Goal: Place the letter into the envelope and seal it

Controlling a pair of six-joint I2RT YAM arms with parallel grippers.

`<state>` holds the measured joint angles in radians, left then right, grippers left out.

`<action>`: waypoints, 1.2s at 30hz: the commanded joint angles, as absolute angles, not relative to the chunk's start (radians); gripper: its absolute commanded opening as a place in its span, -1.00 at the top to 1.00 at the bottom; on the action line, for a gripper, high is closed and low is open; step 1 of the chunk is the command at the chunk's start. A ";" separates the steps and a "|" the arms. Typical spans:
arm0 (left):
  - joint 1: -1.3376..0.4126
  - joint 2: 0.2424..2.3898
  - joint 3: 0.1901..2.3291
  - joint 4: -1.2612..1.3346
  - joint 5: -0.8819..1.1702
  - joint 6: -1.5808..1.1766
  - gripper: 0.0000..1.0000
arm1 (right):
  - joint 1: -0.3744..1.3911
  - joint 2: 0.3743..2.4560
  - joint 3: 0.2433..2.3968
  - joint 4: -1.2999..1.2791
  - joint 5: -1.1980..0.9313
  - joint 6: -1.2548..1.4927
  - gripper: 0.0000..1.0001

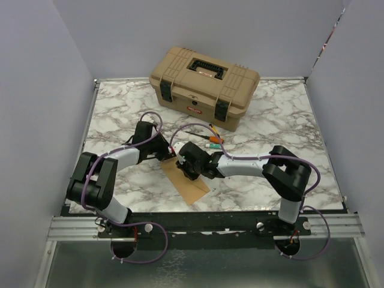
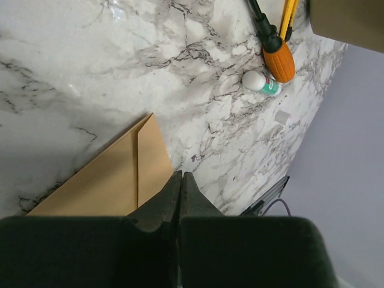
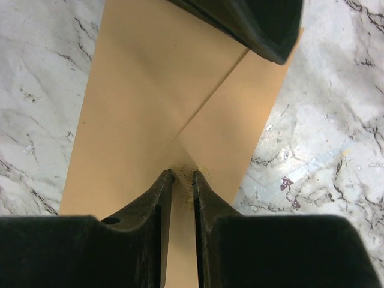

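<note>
Envelope (image 1: 189, 183), flap folded, letter unseen and judged inside, is laid flat on the desk (image 1: 270, 114), far end apparently pinned by the left gripper (image 2: 180, 180), fingers pressed together, flap tip pressed by the narrowly parted right gripper (image 3: 180, 177), seemingly for sealing.

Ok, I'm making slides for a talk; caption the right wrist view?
Right gripper, jaws narrowly apart, at the flap tip of a brown envelope lying on a marble table.
</note>
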<state>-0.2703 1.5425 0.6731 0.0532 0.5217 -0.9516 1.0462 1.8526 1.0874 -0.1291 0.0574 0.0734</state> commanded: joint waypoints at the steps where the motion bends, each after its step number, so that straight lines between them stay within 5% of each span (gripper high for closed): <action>1: -0.276 1.600 0.717 0.066 0.585 -0.908 1.00 | 1.046 1.881 1.031 -0.219 0.028 -0.027 0.59; 23: -0.279 1.743 0.599 -0.019 0.407 -0.874 1.00 | 1.034 2.032 1.306 -0.380 0.116 0.328 0.61; 36: -0.277 1.750 0.599 -0.019 0.397 -0.873 1.00 | 1.039 2.033 1.263 -0.422 0.147 0.352 0.94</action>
<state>-0.2737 1.6855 0.6533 0.1150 0.5503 -0.9211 1.0386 1.9934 1.3361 -0.3508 0.1486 0.3550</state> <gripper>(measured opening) 0.002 0.033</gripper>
